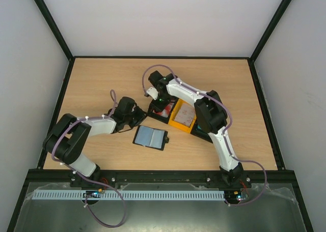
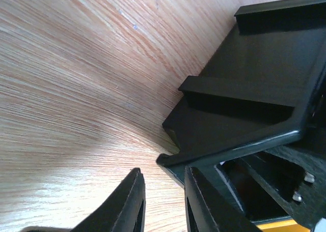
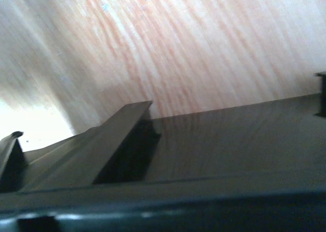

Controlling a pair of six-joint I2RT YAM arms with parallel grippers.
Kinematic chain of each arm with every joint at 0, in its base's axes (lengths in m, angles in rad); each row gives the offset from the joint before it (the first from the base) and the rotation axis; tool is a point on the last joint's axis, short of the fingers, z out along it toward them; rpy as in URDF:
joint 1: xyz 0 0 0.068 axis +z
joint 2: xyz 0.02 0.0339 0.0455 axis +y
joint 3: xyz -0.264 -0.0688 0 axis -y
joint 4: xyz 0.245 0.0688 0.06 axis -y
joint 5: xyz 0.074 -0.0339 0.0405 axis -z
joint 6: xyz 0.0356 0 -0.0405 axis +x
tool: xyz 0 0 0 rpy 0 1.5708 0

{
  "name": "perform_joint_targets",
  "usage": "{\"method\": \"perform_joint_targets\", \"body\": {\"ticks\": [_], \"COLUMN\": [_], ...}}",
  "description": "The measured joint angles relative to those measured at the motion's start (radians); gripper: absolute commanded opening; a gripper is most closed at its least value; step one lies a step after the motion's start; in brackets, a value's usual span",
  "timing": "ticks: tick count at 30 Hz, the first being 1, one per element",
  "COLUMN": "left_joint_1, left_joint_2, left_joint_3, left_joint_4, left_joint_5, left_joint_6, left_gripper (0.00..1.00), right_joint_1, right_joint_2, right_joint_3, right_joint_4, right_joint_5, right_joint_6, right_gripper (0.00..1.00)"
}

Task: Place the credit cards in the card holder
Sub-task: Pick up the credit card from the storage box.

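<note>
**Top external view.** The card holder (image 1: 150,137) is lying open, its greyish slots facing up, on the table (image 1: 102,84) near the middle and toward the near edge. Just beyond it, a black bin (image 1: 162,118) and a yellow bin (image 1: 174,121) are standing side by side. The credit cards (image 1: 184,115) are sitting in these bins: a pale one in the yellow bin, and something red-and-white, partly hidden, in the black bin. The left gripper (image 1: 136,115) is hovering just left of the black bin, beyond the card holder's far left corner. The right gripper (image 1: 159,104) is reaching down over the black bin. From here I cannot tell how its fingers are standing.

**Left wrist view.** The left gripper (image 2: 163,173) is pointing at the table (image 2: 76,89) beside a corner of the black bin (image 2: 265,64). Its fingers (image 2: 127,206) are standing slightly apart, gripping nothing.

**Right wrist view.** Only the dark wall of the black bin (image 3: 229,140) and the table (image 3: 204,49) are showing, with the fingers out of the frame.
</note>
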Motion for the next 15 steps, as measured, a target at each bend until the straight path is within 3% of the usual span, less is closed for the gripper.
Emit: {"method": "perform_joint_targets", "body": {"ticks": [9, 15], "left_joint_1": [-0.007, -0.014], "left_joint_2": [0.048, 0.074], "left_joint_3": [0.016, 0.027], "left_joint_4": [0.011, 0.029], "left_joint_5": [0.019, 0.031], "left_joint_6": [-0.001, 0.001], "left_gripper": [0.22, 0.22], "right_joint_1": [-0.038, -0.074], "right_joint_2": [0.002, 0.002], "right_joint_3": [0.002, 0.003], "right_joint_4": [-0.029, -0.04], "right_joint_5": [-0.126, -0.195], "right_joint_6": [-0.035, -0.056], "right_gripper": [0.37, 0.28]}}
